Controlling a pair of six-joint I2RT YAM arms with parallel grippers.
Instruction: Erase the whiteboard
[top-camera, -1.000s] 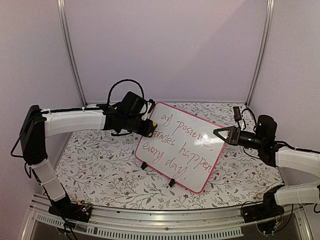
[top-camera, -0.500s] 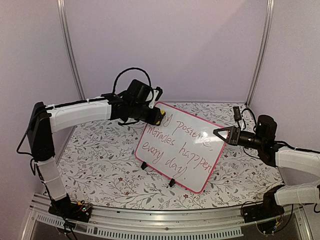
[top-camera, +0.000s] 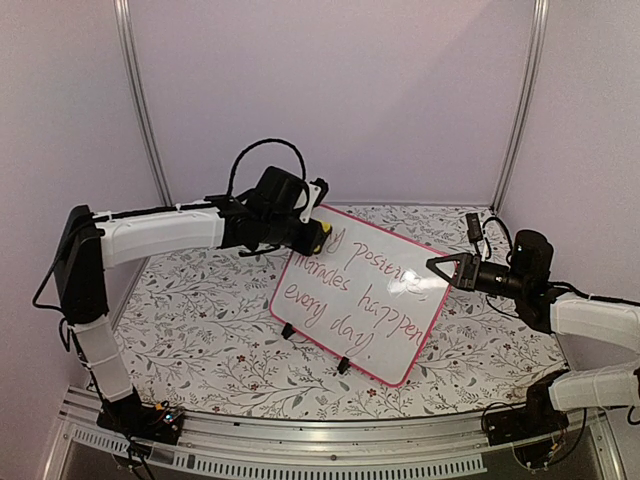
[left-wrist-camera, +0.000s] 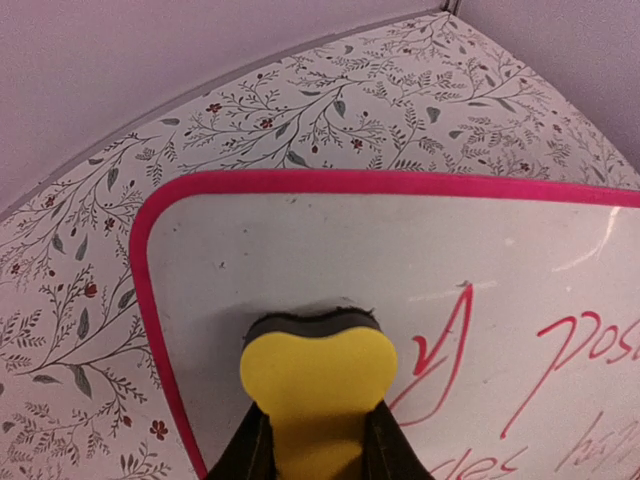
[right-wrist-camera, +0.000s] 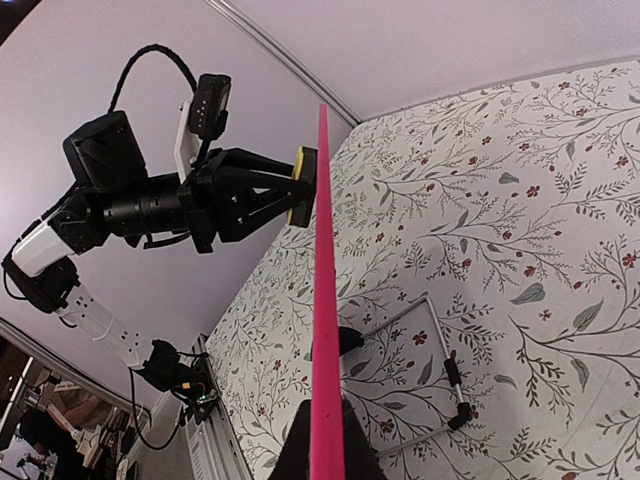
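The whiteboard (top-camera: 365, 295) stands tilted on the floral table, pink-framed, with red handwriting across it. In the left wrist view its top-left corner (left-wrist-camera: 300, 250) is wiped white. My left gripper (top-camera: 318, 236) is shut on a yellow eraser (left-wrist-camera: 318, 385), whose dark felt presses against the board near that corner, just left of a red stroke. My right gripper (top-camera: 436, 265) is shut on the board's right edge. In the right wrist view that pink edge (right-wrist-camera: 325, 300) runs straight up from between the fingers.
A wire stand with black clip feet (right-wrist-camera: 450, 375) props the whiteboard from behind. Two clip feet (top-camera: 343, 365) rest on the floral table (top-camera: 200, 330). Purple walls and metal corner posts (top-camera: 140, 100) close the back and sides.
My left arm has lifted and carried the eraser up and right from the board's left edge to its top-left corner. The right arm and the board have not moved.
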